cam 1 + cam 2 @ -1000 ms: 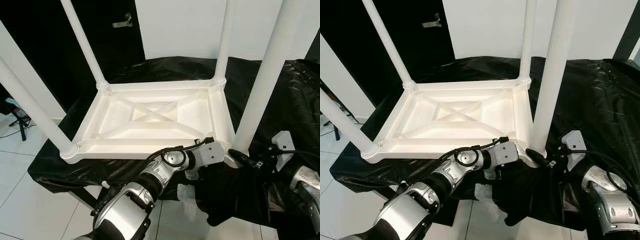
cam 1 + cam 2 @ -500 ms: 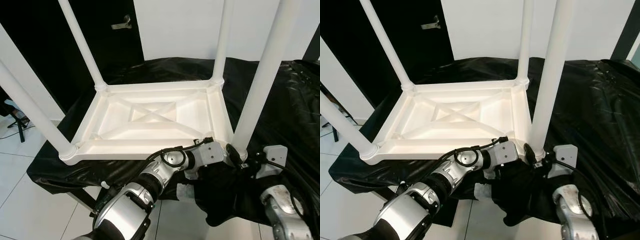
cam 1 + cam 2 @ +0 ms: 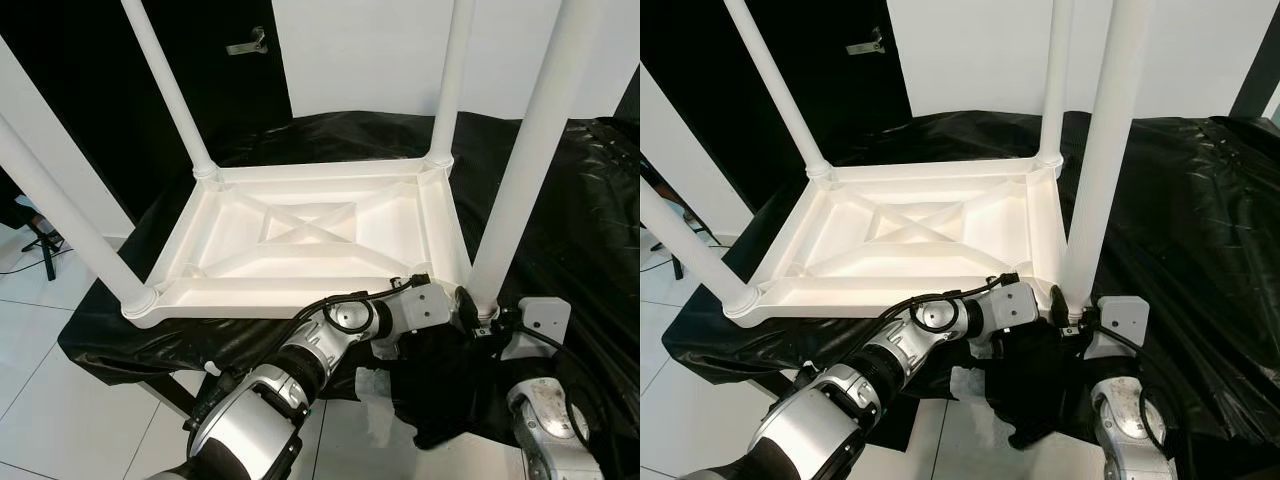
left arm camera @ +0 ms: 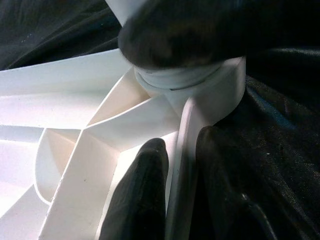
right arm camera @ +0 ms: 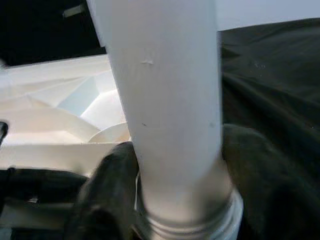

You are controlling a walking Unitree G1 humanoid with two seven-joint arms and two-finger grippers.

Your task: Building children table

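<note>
A white children's table (image 3: pixel 300 235) lies upside down on a black-covered surface, its four legs pointing up. At the base of the near right leg (image 3: pixel 525 150) sits my right gripper (image 3: pixel 478 310). In the right wrist view that right gripper (image 5: pixel 175 160) is shut on the leg (image 5: pixel 165 90), with one black finger (image 5: pixel 107 195) on each side. My left gripper (image 4: pixel 182 142) pinches the tabletop's near rim (image 4: pixel 180 165) right beside that corner, one finger (image 4: pixel 142 195) inside the rim and one outside. The left wrist (image 3: pixel 420 308) lies along the front edge.
A black sheet (image 3: pixel 590 210) covers the support and hangs over its front. White tiled floor (image 3: pixel 60 400) lies below at the left, with a tripod foot (image 3: pixel 40 245) by the left edge. Behind stand a dark door (image 3: pixel 230 60) and a white wall (image 3: pixel 360 50).
My right gripper has swung in from the right and closed around the base of the near right leg. The left gripper has kept its hold on the rim.
</note>
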